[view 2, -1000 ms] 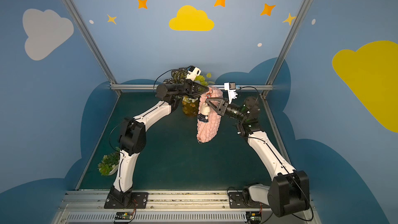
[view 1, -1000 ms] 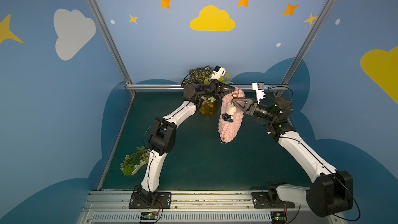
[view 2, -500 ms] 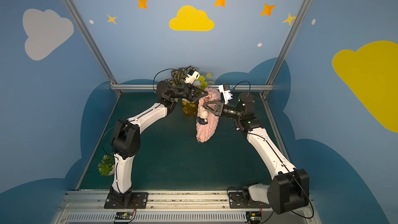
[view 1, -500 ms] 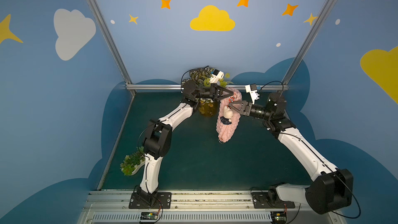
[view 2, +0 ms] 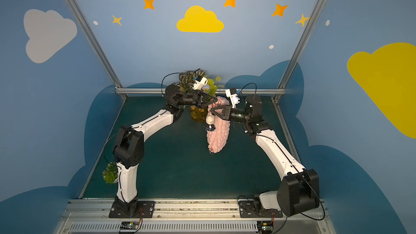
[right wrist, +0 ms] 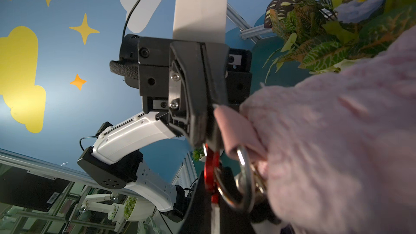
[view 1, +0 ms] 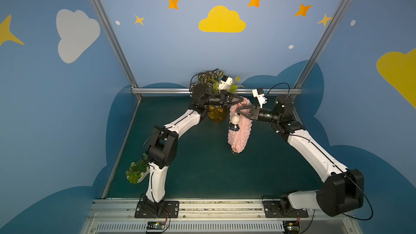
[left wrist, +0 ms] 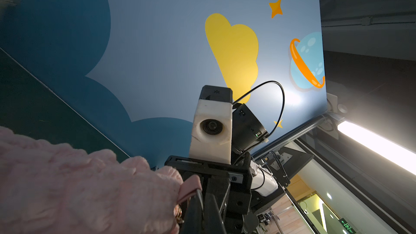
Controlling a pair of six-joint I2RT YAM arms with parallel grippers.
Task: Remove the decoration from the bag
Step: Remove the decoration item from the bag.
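left claw [view 1: 242, 102]: pinching bag [view 1: 242, 132] tab [right wrist: 236, 127], bag hanging
right claw [view 1: 240, 110]: pressed together on charm [view 1: 235, 119] red clip [right wrist: 211, 167]
charm: dangling against bag

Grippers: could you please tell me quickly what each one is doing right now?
Left gripper: closed, holding the bag by its top tab.
Right gripper: closed on the red clip of the decoration.

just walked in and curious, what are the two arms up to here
The left gripper is shut on the corner tab of the pink bag, which hangs from it. The right gripper is shut on the red clip of the decoration, a small doll hanging against the bag, not yet detached.
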